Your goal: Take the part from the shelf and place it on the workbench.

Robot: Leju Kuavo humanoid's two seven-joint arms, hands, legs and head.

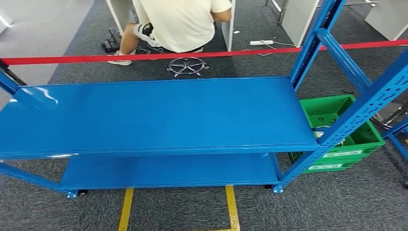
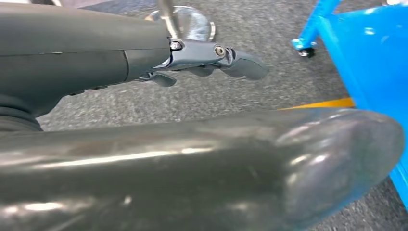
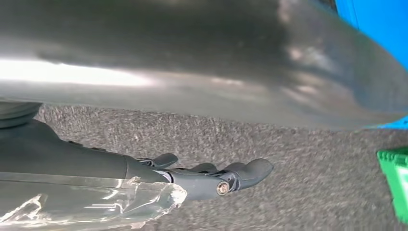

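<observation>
The blue shelf (image 1: 159, 115) stands in front of me, its top board and its lower board (image 1: 168, 171) both bare. My left hand (image 2: 202, 54) hangs over grey carpet beside a blue shelf foot (image 2: 304, 45), fingers (image 2: 240, 65) stretched out and apart from the thick thumb (image 2: 308, 159), holding nothing. My right hand (image 3: 211, 179) also hangs over the carpet with its fingers (image 3: 250, 171) extended and nothing in them. A pale round object (image 1: 327, 131) lies in a green crate; I cannot tell what it is.
The green crate (image 1: 358, 142) sits on the floor behind the shelf's right post (image 1: 356, 110), its corner (image 3: 395, 185) near my right hand. Red barrier tape (image 1: 144, 57) runs behind the shelf, with a seated person (image 1: 175, 24) beyond. Yellow floor lines (image 1: 232, 207) lie below.
</observation>
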